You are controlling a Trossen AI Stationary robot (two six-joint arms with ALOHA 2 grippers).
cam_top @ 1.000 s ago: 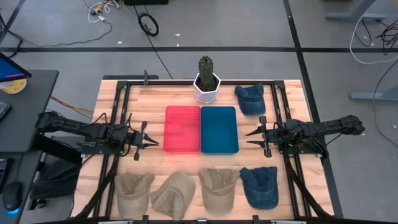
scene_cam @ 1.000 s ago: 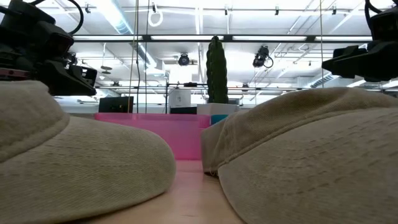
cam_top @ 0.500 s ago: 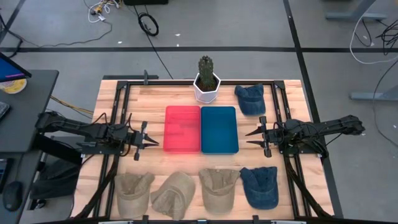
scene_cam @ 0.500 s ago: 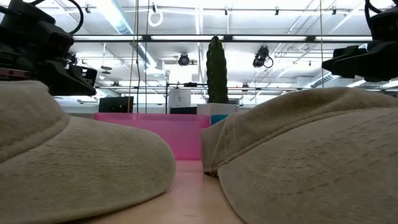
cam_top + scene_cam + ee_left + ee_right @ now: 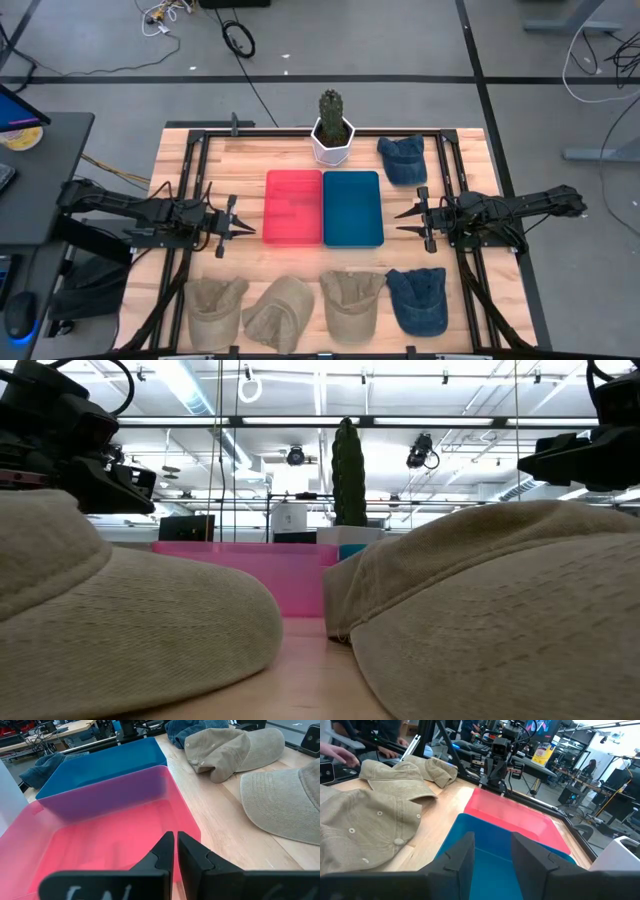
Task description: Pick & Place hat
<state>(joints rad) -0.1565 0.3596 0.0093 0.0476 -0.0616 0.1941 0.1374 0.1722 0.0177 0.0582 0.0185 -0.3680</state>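
Observation:
Several caps lie crown-up on the wooden table. In the high view three tan caps (image 5: 215, 310) (image 5: 279, 312) (image 5: 352, 303) and a blue denim cap (image 5: 418, 298) form a row along the near edge, and another blue cap (image 5: 402, 158) lies at the far right. A red bin (image 5: 293, 207) and a blue bin (image 5: 352, 208) stand side by side in the middle. My left gripper (image 5: 248, 232) (image 5: 175, 851) hovers shut at the red bin's left side. My right gripper (image 5: 400, 221) (image 5: 492, 851) hovers open at the blue bin's right side. Neither touches anything.
A cactus in a white pot (image 5: 332, 130) stands at the far edge behind the bins. Black frame rails (image 5: 190, 180) run along the table's sides. Two tan caps (image 5: 120, 620) (image 5: 500, 610) fill the low view's foreground. A person's hand (image 5: 340, 752) shows beyond the table.

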